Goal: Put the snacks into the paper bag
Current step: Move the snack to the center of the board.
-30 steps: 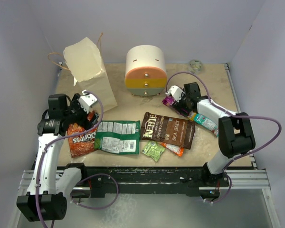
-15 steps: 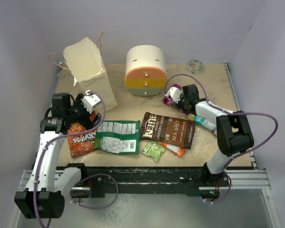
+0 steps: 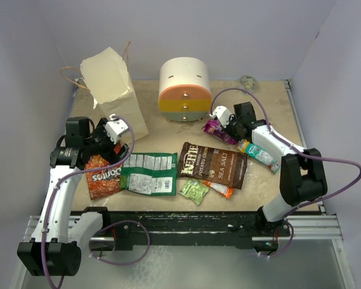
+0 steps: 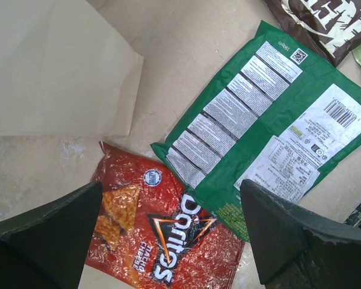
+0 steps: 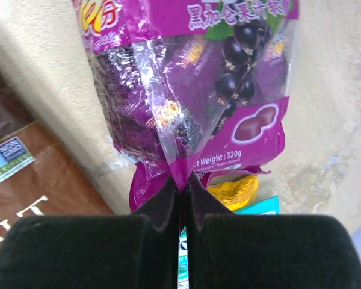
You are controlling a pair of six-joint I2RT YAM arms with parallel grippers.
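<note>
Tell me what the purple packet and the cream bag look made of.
The purple packet: glossy plastic film, going by its glare, crinkles and see-through patch. The paper bag: matte paper, it seems, with sharp creases and no shine.

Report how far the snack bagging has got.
Done: no packet shows in the paper bag. In hand: right tool shut on the purple packet; left tool open over the Doritos. Left: Doritos, green packet, brown packet, lime packet, orange packet, teal packet, all on the table.
</note>
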